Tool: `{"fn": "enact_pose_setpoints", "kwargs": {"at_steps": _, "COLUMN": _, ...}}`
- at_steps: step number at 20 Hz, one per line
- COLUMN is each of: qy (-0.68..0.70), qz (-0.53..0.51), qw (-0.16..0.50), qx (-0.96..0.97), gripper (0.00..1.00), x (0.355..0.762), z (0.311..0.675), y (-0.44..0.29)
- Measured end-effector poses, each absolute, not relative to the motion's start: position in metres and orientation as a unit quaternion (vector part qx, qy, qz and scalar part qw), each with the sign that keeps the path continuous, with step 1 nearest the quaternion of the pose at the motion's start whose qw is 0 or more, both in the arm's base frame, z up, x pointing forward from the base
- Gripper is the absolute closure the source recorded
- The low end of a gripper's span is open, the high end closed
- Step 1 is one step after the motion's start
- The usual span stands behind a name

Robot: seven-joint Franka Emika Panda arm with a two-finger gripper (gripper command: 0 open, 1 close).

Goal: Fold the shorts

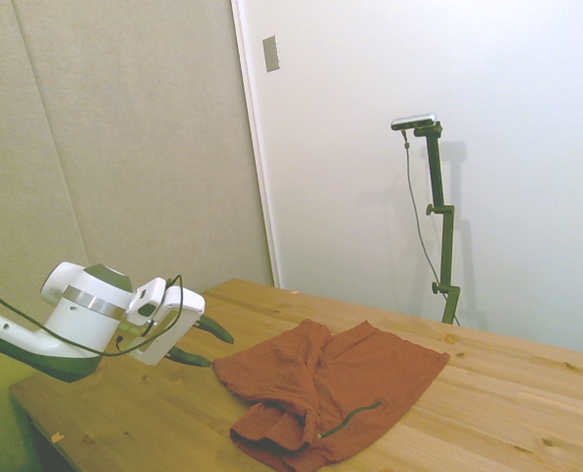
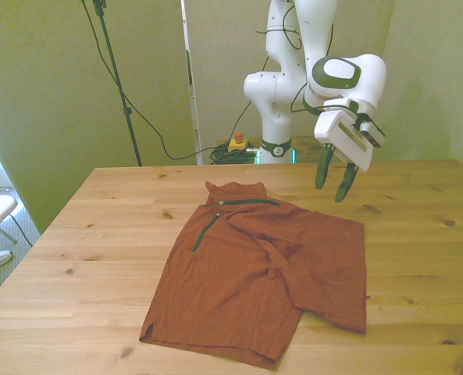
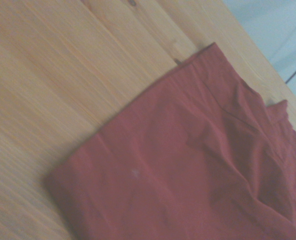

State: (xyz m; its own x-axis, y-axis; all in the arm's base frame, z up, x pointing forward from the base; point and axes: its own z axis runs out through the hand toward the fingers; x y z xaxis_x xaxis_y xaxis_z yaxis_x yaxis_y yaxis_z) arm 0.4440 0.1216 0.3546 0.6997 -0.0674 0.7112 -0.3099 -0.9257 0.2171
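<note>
Rust-red shorts lie rumpled and spread, not yet neatly folded, at the table's centre; upper right, the open, empty gripper hovers clear above them.

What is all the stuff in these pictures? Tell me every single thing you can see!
shorts: one, rust-red with dark green zips, lying spread and rumpled on the table, one leg lapped over the other.
table: one, light wood planks, under the shorts.
red button on a yellow box: one, behind the table's far edge, beside the robot's base.
black cables: a few, behind the table on the front view's left.
wall plate: one, grey, high on the wall in the side view.
arm: one, white, reaching over the table.
gripper: one, dark green fingers held open, in the air off the shorts' edge, holding nothing.
</note>
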Motion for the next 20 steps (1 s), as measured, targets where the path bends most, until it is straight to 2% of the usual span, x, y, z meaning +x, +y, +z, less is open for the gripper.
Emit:
{"fn": "enact_pose_setpoints", "kwargs": {"at_steps": 8, "qy": -0.106, "qz": 0.345, "qw": 0.153, "qx": 0.92, "gripper": 0.0, "x": 0.469, "z": 0.332, "y": 0.131}}
{"fn": "enact_pose_setpoints", "kwargs": {"at_steps": 16, "qy": -0.105, "qz": 0.341, "qw": 0.165, "qx": 0.919, "gripper": 0.0, "x": 0.482, "z": 0.325, "y": 0.123}}
{"fn": "enact_pose_setpoints", "kwargs": {"at_steps": 17, "qy": -0.105, "qz": 0.342, "qw": 0.166, "qx": 0.919, "gripper": 1.0, "x": 0.483, "z": 0.325, "y": 0.122}}
{"fn": "enact_pose_setpoints", "kwargs": {"at_steps": 20, "qy": -0.108, "qz": 0.344, "qw": 0.166, "qx": 0.918, "gripper": 1.0, "x": 0.488, "z": 0.324, "y": 0.117}}
